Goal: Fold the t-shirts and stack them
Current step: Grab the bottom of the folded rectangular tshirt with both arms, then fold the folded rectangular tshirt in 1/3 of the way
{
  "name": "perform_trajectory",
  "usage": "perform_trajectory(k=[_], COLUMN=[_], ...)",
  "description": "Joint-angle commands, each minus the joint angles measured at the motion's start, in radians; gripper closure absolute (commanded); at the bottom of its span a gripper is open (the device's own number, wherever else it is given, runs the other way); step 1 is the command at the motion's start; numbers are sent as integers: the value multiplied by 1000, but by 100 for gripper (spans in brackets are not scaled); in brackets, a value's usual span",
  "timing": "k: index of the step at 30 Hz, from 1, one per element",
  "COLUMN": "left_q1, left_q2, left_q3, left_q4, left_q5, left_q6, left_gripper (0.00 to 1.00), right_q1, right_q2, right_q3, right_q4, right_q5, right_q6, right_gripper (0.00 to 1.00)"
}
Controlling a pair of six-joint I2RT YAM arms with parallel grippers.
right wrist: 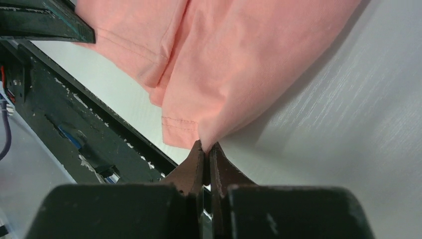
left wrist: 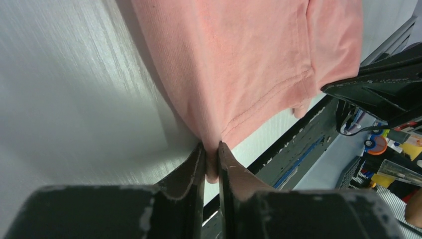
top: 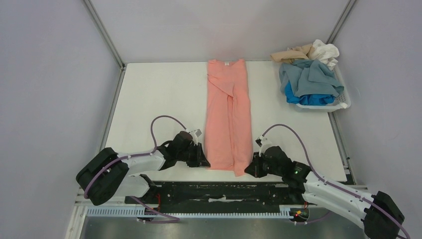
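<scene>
Pinches both near hem corners of the pink shirt [top: 228, 114] (a narrow strip), left gripper [left wrist: 211, 152] and right gripper [right wrist: 204, 148] clamped on cloth, likely to fold hem toward collar.

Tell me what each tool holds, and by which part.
Both grip the pink shirt at its near hem: the left tool at the left corner, the right tool at the right corner.

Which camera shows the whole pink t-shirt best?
The top external view: the pink t-shirt lies full length, folded narrow. The wrist views show only hem corners pinched by the left hand and right hand.
</scene>
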Motion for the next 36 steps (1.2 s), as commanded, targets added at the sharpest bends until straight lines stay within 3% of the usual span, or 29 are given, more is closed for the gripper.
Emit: perform_trajectory(k=[1, 3, 4, 11, 18, 22, 28, 36], left_q1=[-12, -11, -12, -9, 26, 100, 218, 319], left_q2=[-36, -60, -70, -51, 98, 163, 255, 478], left_q3=[25, 38, 56, 189, 359, 462, 537, 751], left_q4=[-102, -113, -125, -160, -137, -101, -38, 23], left_q5=[49, 36, 23, 5, 34, 25, 0, 129], left_q6=[53, 52, 53, 44, 27, 3, -32, -36], left_gripper=[81, 86, 97, 98, 98, 98, 98, 98], right_q1=[2, 2, 2, 3, 2, -12, -122, -303], right_q2=[-48, -63, -68, 3, 115, 214, 362, 550], right_q3=[-25, -28, -25, 62, 204, 286, 379, 461], right_q4=[95, 132, 151, 245, 251, 261, 357, 548], right_q5=[18, 28, 38, 119, 374, 469, 448, 205], right_q6=[33, 43, 43, 9, -47, -116, -182, -247], right_gripper=[100, 100, 100, 100, 100, 100, 100, 100])
